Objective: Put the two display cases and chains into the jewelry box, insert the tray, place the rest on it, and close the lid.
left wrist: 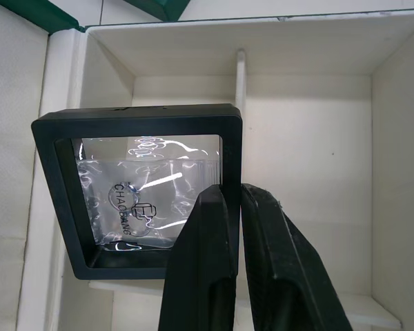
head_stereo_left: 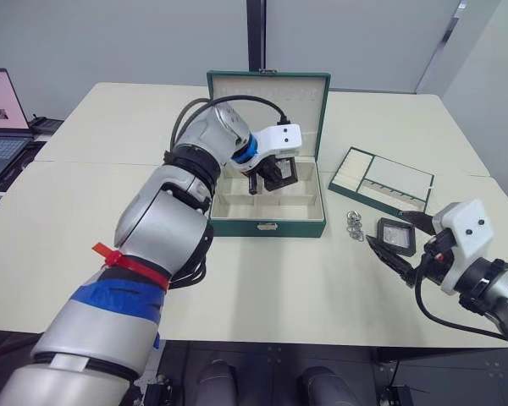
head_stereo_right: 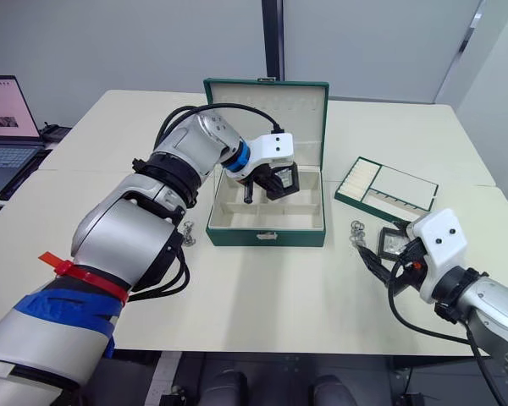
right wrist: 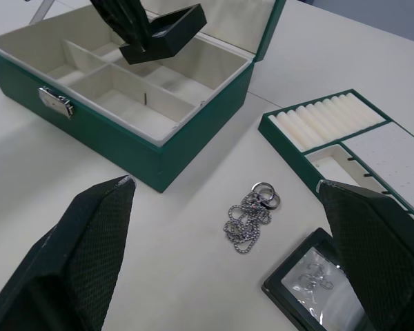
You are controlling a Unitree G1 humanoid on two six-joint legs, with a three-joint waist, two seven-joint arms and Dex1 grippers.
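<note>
Green jewelry box [head_stereo_left: 267, 227] stood with its lid [head_stereo_left: 269, 101] up, its cream compartments bare. Above them the left gripper [left wrist: 232, 207] pinched one display case [left wrist: 141, 189] by its frame. Beside the box lay a chain [right wrist: 250, 217], the other case [head_stereo_left: 395, 234] and the tray [head_stereo_left: 381, 182]; the right gripper [right wrist: 228, 276] hung wide open there.

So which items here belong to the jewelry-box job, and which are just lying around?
Job: jewelry box, lid, tray, display case held by left gripper, display case on the table, chains.
Bystanders: laptop, table.
</note>
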